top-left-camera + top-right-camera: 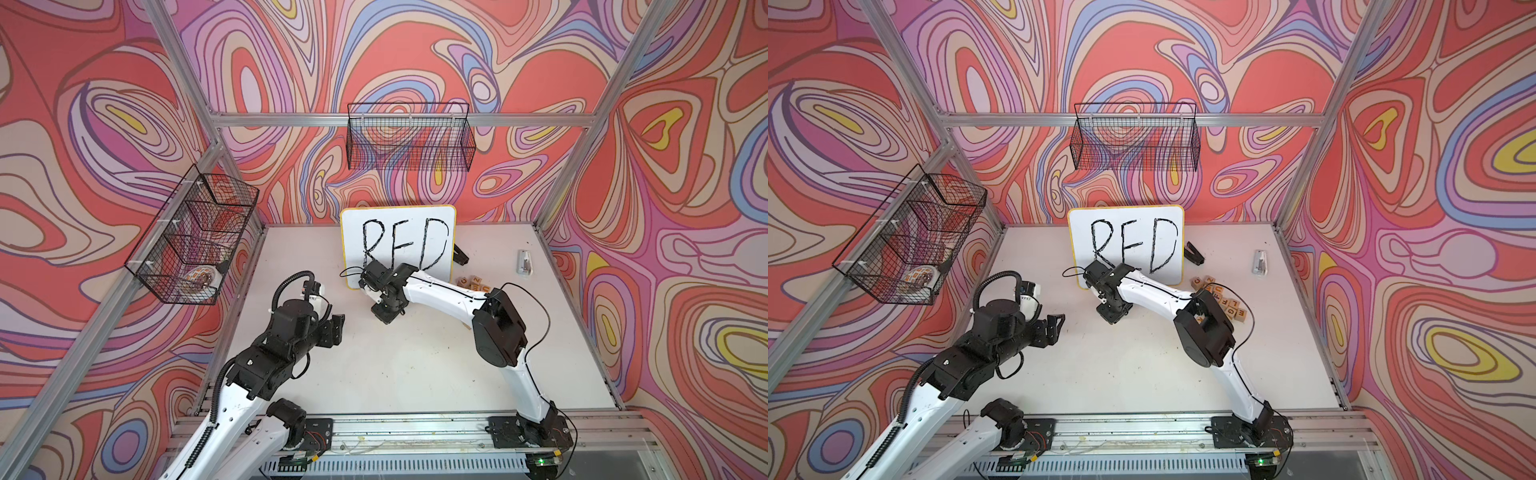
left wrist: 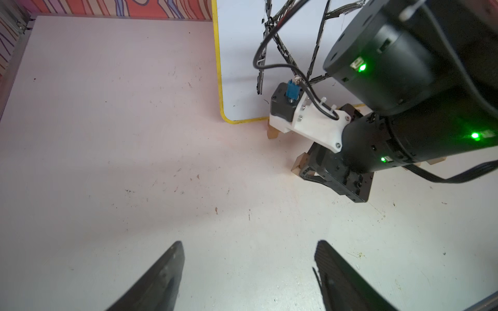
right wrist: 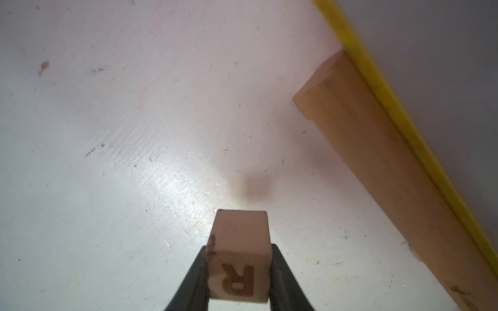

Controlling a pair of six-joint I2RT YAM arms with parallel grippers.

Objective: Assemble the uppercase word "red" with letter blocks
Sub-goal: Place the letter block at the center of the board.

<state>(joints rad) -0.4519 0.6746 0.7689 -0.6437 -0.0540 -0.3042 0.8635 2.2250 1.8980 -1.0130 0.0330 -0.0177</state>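
Observation:
My right gripper is shut on a light-wood letter block that shows an orange-brown R. The block hangs just above the white table, with its shadow a little ahead of it. In both top views this gripper points down in front of the lower left corner of the white board with black RED on it. More letter blocks lie in a heap behind the right arm's elbow, partly hidden by it. My left gripper stands open and empty over bare table, left of the right gripper.
A wooden strip lies along the foot of the yellow-rimmed board. A black object and a pale grey one lie at the back right. Wire baskets hang on the back wall and left wall.

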